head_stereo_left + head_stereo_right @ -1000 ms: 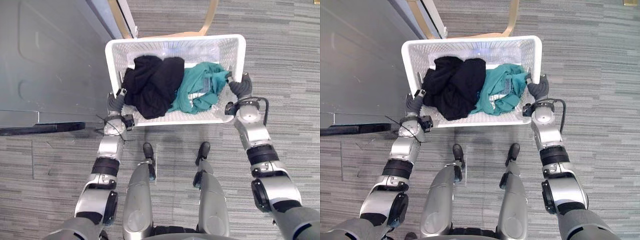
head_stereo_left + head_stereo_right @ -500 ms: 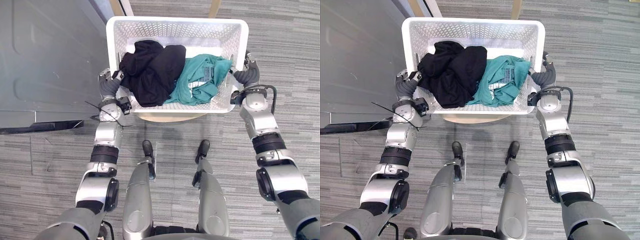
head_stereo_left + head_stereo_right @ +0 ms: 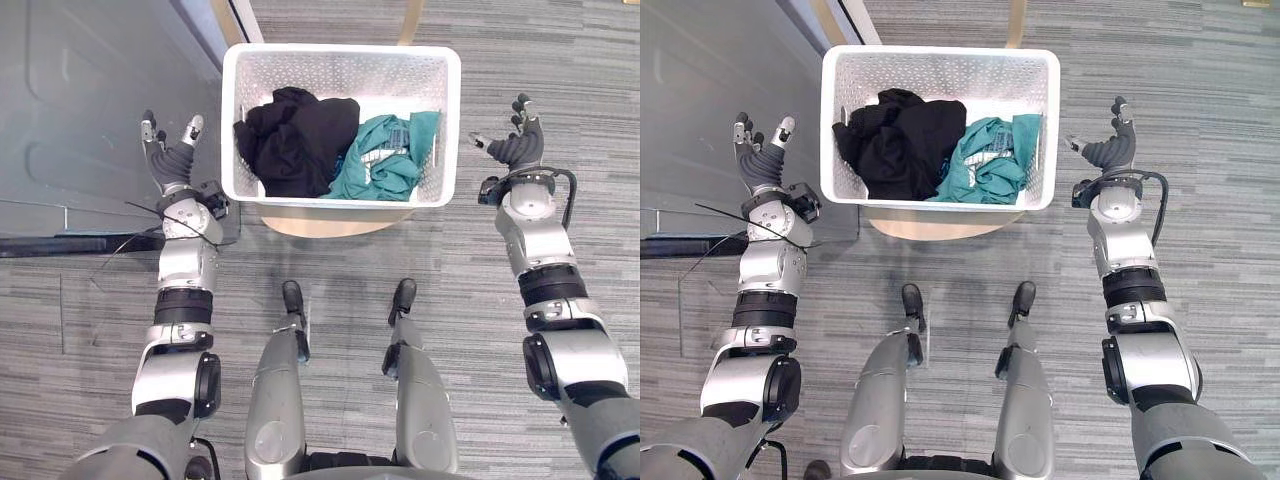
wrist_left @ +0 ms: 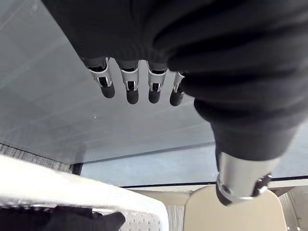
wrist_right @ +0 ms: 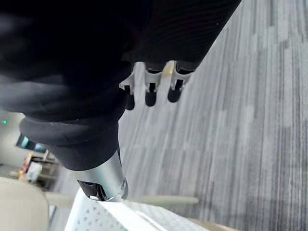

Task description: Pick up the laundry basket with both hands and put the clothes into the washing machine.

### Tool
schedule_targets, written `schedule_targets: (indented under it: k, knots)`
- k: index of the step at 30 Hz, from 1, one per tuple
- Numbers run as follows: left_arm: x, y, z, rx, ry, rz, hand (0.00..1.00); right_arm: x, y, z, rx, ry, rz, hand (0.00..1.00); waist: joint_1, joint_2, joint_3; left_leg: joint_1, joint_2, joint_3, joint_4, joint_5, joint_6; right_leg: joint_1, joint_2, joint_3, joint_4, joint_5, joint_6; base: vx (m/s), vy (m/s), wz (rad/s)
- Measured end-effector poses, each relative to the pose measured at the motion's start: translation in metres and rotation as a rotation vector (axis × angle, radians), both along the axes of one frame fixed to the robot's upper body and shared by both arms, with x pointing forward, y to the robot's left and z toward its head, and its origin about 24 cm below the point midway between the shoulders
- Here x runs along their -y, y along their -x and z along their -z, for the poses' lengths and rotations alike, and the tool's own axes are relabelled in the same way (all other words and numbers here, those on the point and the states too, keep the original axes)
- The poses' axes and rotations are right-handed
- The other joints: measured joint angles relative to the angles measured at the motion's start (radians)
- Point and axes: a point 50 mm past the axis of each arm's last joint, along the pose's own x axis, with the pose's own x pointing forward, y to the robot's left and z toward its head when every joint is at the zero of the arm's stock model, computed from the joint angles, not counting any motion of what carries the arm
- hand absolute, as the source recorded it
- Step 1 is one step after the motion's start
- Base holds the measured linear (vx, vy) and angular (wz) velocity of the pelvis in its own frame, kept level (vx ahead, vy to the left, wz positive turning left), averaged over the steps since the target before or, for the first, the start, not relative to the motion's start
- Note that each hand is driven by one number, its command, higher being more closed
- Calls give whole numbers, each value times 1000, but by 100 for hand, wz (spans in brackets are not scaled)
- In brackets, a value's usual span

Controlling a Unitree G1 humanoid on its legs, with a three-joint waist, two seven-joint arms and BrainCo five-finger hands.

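From the head camera, the white laundry basket [image 3: 340, 52] sits on a beige seat [image 3: 335, 222], whose rounded edge shows beneath the basket's near wall. Inside the basket, a heap of black clothes [image 3: 298, 142] fills the left half and a teal garment [image 3: 388, 168] lies bunched in the right half, touching the black heap. The left hand [image 3: 172, 162] is raised to the left of the basket, clear of its wall, fingers straight and spread, holding nothing. The right hand [image 3: 518, 148] stands to the right of the basket, also apart from it, fingers splayed and empty. A grey panel [image 3: 90, 110] runs along the basket's left side, and striped grey carpet [image 3: 560, 60] lies to its right. In the left wrist view, the straight fingers [image 4: 130, 85] point at the grey panel, with the basket's white rim, black cloth and the seat close by. In the right wrist view, the extended fingers [image 5: 150, 92] hang over the carpet, the basket's rim just beside the thumb.
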Motion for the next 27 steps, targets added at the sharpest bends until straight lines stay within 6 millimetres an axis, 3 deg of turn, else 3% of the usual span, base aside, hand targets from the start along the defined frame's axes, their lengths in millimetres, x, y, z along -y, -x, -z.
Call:
schedule_targets:
  k: [6, 12, 14, 16, 18, 19, 21, 23, 25, 27]
  knots:
    - [-10, 16, -19, 114, -75, -4, 0, 11, 14, -1, 55, 7, 17, 0, -13, 0, 0, 15, 1, -1, 0, 1, -1, 13, 1, 2, 0, 0, 0, 13, -10, -1]
    - [-21, 62, 1, 161, -177, -48, 0, 36, 68, 45, 96, -30, 98, 0, -17, -3, -7, 122, 1, -2, 0, -20, -1, 116, 2, 13, -3, -17, 14, 41, -2, -1]
    - [-29, 76, 21, 103, -190, -78, 0, 44, 84, 71, 46, -57, 143, 0, -20, -3, -36, 159, -2, 2, -13, -31, -3, 143, -1, 13, 3, -38, 20, 11, 2, -4]
    - [-40, 102, 59, -25, -196, -111, 0, 54, 115, 116, -88, -71, 209, 0, -21, -5, -130, 197, -3, 15, -45, -44, -7, 154, 0, 22, 13, -77, 26, 54, -3, -10]
    - [-47, 123, 82, -110, -189, -141, 0, 58, 136, 137, -156, -77, 241, 0, -23, -4, -163, 250, -1, 28, -68, -48, -12, 187, 2, 27, 13, -93, 29, 89, -4, -17]
    - [-52, 146, 109, -219, -173, -162, 0, 61, 156, 157, -229, -82, 267, 0, -25, -3, -206, 294, 0, 41, -87, -52, -18, 214, 4, 36, 15, -104, 29, 97, 1, -23]
    - [-53, 168, 138, -340, -130, -154, 0, 65, 177, 176, -313, -81, 287, 0, -38, -3, -253, 323, 1, 54, -93, -58, -25, 233, 6, 47, 14, -108, 26, 107, 16, -17]
    - [-48, 184, 170, -464, -64, -134, 0, 66, 196, 197, -392, -120, 322, 0, -48, -3, -263, 370, 0, 57, -94, -65, -24, 275, 6, 51, 14, -111, 32, 74, 28, -7]
    - [-27, 199, 214, -629, 45, -75, 0, 60, 227, 235, -539, -199, 376, 0, -46, -8, -300, 405, -1, 64, -101, -75, -25, 307, 5, 52, 14, -119, 39, 52, 33, -2]
    - [-5, 217, 246, -765, 121, -21, 0, 46, 249, 259, -629, -271, 396, 0, -45, -11, -312, 442, 0, 69, -106, -82, -28, 339, 4, 50, 17, -132, 38, 56, 29, -1]
